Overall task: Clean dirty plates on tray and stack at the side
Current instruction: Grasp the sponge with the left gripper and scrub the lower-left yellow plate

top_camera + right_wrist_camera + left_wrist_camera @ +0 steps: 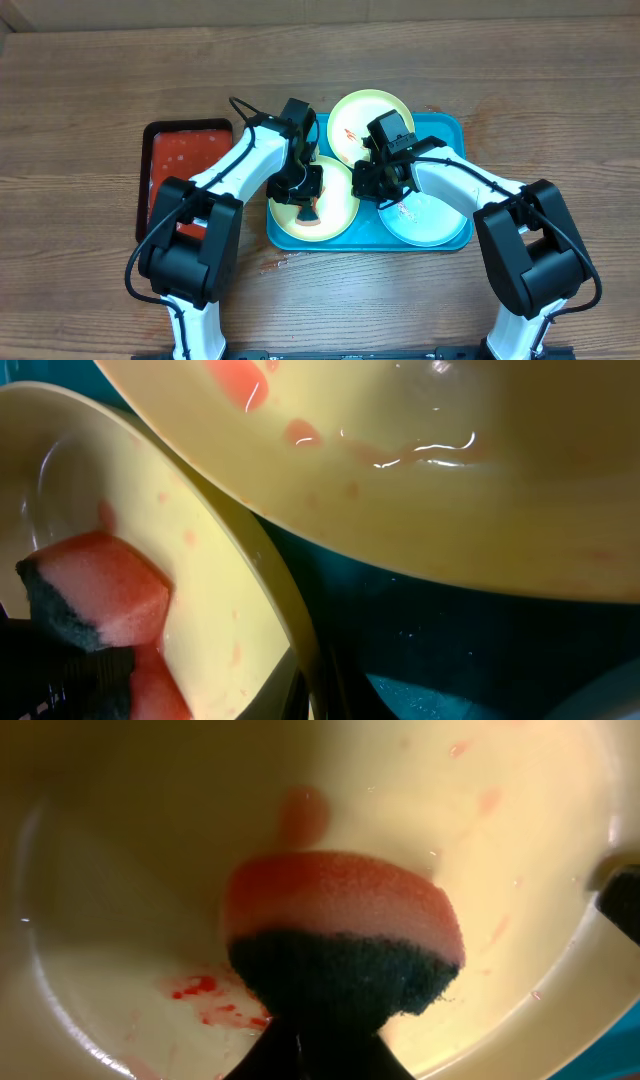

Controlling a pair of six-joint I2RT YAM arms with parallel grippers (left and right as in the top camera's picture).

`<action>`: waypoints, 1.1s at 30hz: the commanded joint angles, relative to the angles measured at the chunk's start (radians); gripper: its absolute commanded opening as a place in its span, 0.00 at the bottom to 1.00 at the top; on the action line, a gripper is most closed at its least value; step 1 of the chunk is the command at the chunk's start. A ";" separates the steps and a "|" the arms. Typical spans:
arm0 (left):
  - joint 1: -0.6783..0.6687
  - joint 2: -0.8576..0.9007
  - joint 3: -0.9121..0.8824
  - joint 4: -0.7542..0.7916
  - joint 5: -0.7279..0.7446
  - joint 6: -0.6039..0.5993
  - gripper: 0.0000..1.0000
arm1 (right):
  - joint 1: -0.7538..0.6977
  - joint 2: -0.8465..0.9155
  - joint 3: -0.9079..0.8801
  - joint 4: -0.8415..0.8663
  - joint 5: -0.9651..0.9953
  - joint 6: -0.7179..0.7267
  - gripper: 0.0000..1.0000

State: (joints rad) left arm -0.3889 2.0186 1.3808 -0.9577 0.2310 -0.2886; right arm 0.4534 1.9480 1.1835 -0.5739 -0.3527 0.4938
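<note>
Three plates lie on the blue tray (452, 128). A yellow-green plate (335, 222) is at front left, another yellow-green plate (362, 112) at the back, and a light blue plate (430, 225) at front right. My left gripper (300, 188) is shut on an orange-red sponge with a dark scouring side (340, 915) and presses it onto the front-left plate (120, 870), beside red smears (210, 995). My right gripper (368, 182) is shut on that plate's right rim (300, 650). The sponge (105, 595), the back plate (450, 490) and the tray (420, 630) also show in the right wrist view.
A smaller red tray with a black edge (185, 155) lies left of the blue tray on the wooden table (80, 120). Red smears mark the wood by the blue tray's front left corner (272, 265).
</note>
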 commanded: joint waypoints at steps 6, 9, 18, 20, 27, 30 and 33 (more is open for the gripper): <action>0.001 0.011 -0.008 -0.010 -0.323 -0.062 0.04 | 0.001 0.006 0.018 0.006 0.012 0.008 0.09; 0.009 0.010 0.006 -0.016 -0.354 -0.079 0.04 | 0.001 0.006 0.018 0.009 0.012 0.008 0.09; 0.013 0.010 0.123 -0.069 -0.248 -0.101 0.04 | 0.001 0.006 0.018 0.009 0.012 0.008 0.09; 0.013 0.010 0.126 -0.064 -0.115 -0.101 0.04 | 0.001 0.006 0.018 0.010 0.012 0.008 0.09; -0.024 0.016 0.103 -0.047 0.002 -0.100 0.04 | 0.001 0.006 0.018 0.009 0.012 0.007 0.09; -0.037 0.016 0.079 -0.039 -0.050 -0.101 0.04 | 0.001 0.006 0.018 0.009 0.012 0.004 0.09; -0.037 0.016 0.031 -0.016 -0.121 -0.101 0.04 | 0.001 0.006 0.018 0.008 0.012 0.004 0.09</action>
State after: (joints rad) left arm -0.4232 2.0190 1.4605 -0.9913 0.1673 -0.3683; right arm 0.4534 1.9480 1.1835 -0.5694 -0.3511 0.4965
